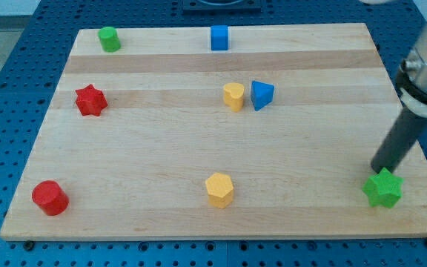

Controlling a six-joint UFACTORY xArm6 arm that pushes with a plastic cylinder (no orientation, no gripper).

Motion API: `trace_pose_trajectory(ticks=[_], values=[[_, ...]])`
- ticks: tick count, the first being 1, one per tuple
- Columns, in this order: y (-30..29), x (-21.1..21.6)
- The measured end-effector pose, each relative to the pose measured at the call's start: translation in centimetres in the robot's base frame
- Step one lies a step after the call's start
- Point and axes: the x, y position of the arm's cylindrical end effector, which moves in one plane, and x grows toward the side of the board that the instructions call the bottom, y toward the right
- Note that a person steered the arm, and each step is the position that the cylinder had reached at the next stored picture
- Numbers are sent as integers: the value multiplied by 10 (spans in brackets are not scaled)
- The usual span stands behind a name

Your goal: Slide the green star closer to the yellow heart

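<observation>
The green star (383,188) lies near the board's bottom right corner. The yellow heart (233,96) sits near the board's middle, a little toward the top, with a blue triangular block (262,95) touching or almost touching its right side. My tip (376,170) is just above the green star's top left edge, at or very near contact. The dark rod slants up to the view's right.
A yellow hexagon (219,190) lies at the bottom middle. A red cylinder (50,198) is at the bottom left, a red star (90,100) at the left. A green cylinder (110,38) and a blue cube (219,37) sit along the top edge of the wooden board (154,148).
</observation>
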Motion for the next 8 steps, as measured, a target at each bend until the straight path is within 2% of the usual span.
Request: trace_pose_trajectory(ticks=[2, 3, 8], values=[[2, 66], [-1, 76], [-136, 64]])
